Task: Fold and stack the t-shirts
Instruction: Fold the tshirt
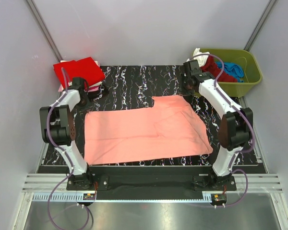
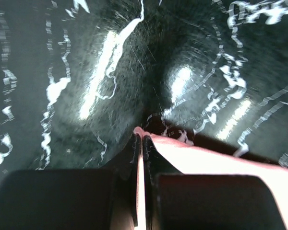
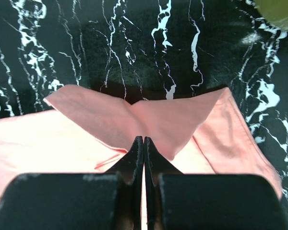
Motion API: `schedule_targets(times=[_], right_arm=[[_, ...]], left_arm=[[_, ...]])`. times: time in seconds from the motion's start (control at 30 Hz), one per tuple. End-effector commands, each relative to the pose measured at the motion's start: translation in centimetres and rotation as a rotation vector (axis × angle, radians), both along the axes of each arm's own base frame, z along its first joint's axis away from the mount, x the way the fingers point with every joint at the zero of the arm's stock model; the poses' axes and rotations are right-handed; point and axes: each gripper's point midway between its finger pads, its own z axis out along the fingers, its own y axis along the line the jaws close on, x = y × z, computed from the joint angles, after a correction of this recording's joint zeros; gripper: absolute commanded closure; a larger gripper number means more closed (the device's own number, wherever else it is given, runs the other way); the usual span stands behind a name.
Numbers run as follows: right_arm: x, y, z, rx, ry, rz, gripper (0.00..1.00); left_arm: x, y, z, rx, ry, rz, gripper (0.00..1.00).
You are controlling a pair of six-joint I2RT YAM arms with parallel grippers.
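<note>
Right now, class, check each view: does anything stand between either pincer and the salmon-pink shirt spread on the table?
Nothing visible does. The left pincer is already shut on the far left corner of the salmon-pink shirt, and the right pincer is shut on its far right edge, with the cloth pinched directly in each.

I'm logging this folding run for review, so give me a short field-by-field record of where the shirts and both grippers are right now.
surface: black marbled table
shirt in work: salmon-pink shirt, spread mid-table
left gripper: shut on the shirt's far left corner
right gripper: shut on the shirt's far right edge, a fold of cloth lifted
stack: red shirt on top, far left corner of the table
tub: far right, holds dark red, blue and white clothes
</note>
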Motion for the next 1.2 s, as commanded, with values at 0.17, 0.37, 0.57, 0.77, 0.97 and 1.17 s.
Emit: schedule_targets(times=[0.17, 0.37, 0.57, 0.77, 0.97, 1.17], right_arm=[[-3.9, -2.7, 4.5, 0.003, -0.103, -0.073, 1.00], [-7.0, -4.6, 3.9, -0.011, -0.096, -0.103, 1.00], [-10.0, -5.4, 3.3, 0.002, -0.094, -0.123, 1.00], [-12.5, -6.3, 3.1, 0.014, -0.113, -0.153, 1.00], [-14.8, -7.0, 2.7, 0.018, -0.110, -0.163, 1.00], [-16.9, -7.6, 1.3, 0.015, -0.081, -0.192, 1.00]], left_arm=[[-1.5, -0.6, 6.1, -0.010, -0.147, -0.024, 1.00], [-3.6, -0.9, 7.2, -0.008, -0.156, -0.051, 1.00], [-4.9, -1.0, 8.0, 0.006, -0.164, -0.098, 1.00], [-6.9, -1.7, 8.0, 0.002, -0.215, -0.140, 1.00], [-9.5, -1.7, 7.1, 0.014, -0.158, -0.155, 1.00], [-11.3, -3.4, 5.9, -0.063, -0.117, -0.224, 1.00]])
